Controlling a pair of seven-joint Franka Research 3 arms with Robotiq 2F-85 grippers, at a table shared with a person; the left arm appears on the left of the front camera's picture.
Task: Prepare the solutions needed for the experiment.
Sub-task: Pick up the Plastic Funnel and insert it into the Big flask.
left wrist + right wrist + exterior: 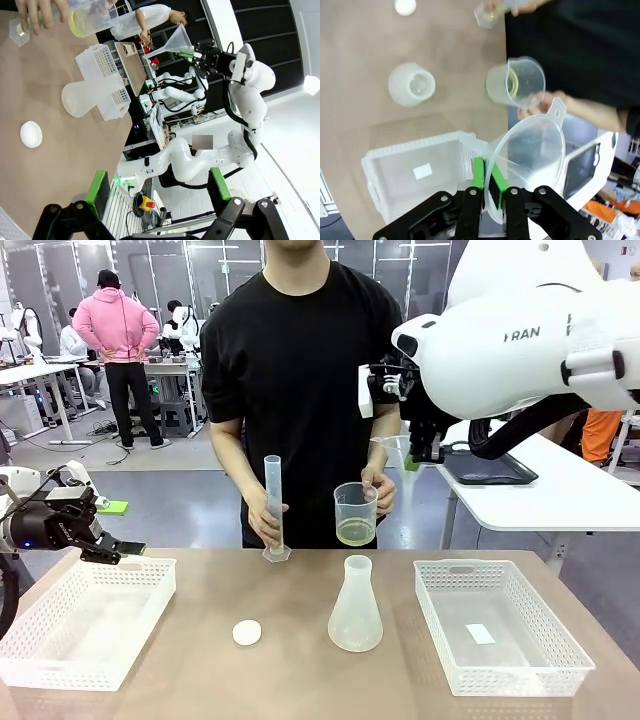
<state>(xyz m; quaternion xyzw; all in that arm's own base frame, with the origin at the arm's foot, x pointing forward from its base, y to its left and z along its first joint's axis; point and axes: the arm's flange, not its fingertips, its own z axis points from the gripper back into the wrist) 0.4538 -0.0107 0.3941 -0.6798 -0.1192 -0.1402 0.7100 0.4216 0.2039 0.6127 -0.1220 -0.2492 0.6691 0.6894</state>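
Transfer step pending: right gripper (489, 192) pinches the funnel (530, 150) by its rim, aloft; left gripper (125, 551) gapes wide, empty; pale yellow solution (355, 531) sits in the person's hand-held beaker (356, 502) beside the graduated cylinder (273, 502); next, probably lowering the funnel squarely into the cylinder's mouth.

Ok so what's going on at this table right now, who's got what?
A person steadies the graduated cylinder on the table with one hand and holds a beaker with a little pale yellow liquid in the other. The robot's right hand is shut on a clear funnel, raised above the table. The robot's left hand hangs open over the left basket. The conical flask and a white cap sit on the table, untouched.
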